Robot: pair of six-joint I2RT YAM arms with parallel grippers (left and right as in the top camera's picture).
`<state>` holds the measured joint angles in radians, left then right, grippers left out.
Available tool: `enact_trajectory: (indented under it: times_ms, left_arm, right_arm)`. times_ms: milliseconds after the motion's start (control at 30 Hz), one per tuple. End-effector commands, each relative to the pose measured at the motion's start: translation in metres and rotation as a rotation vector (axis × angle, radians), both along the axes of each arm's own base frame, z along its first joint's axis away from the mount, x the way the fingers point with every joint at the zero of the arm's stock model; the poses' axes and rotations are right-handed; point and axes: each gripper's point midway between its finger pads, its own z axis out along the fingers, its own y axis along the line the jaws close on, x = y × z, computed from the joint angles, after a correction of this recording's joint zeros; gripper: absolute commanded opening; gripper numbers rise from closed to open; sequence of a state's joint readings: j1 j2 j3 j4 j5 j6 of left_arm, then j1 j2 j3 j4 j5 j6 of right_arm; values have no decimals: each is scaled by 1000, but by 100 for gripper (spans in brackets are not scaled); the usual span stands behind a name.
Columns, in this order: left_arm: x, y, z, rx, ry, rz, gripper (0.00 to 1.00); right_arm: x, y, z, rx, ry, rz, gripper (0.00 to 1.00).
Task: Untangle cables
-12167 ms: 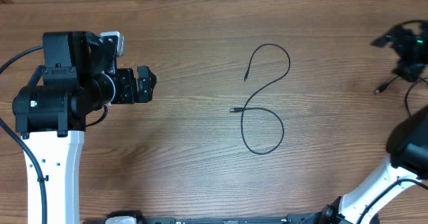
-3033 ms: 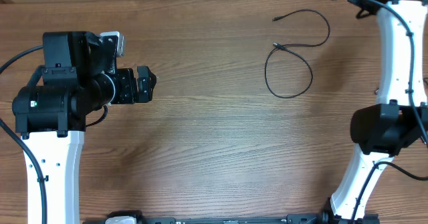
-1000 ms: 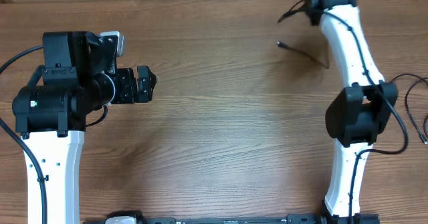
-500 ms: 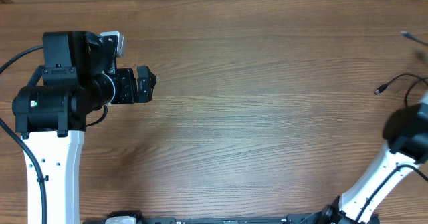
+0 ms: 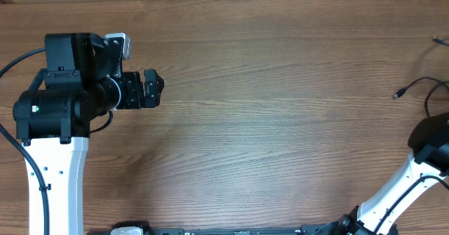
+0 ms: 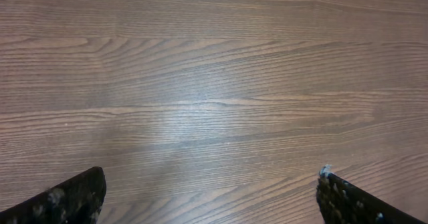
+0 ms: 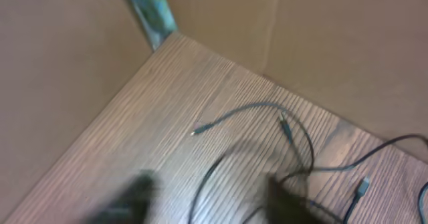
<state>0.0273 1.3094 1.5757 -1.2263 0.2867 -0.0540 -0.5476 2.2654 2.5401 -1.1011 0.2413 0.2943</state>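
My left fingers hang spread, empty; right fingers, blurred, look parted above the cables; I should grab one loose end only

Thin black cables lie in loose overlapping strands, plug ends free, at the table corner.

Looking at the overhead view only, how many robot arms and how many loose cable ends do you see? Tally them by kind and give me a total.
Robot arms: 2 (left arm, right arm)
Cable ends: 2 (near cable end, far cable end, both at the right edge)
Total: 4
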Motion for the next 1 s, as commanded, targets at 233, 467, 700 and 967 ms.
enact_trajectory:
  times_ms: [233,467,700,967]
  left_arm:
    - [1,0,5,-2,-10,10,100]
    - [1,0,5,-2,-11,10,100]
    - [1,0,5,-2,-11,10,100]
    - [1,0,5,-2,-10,10,100]
  right_arm:
    - [10,90,-6,229,24,240,100]
    - [14,222,-20,584,67,551,100]
    - [3,309,-31,640,211,682,100]
    - [-1,386,-31,632,269,832,100]
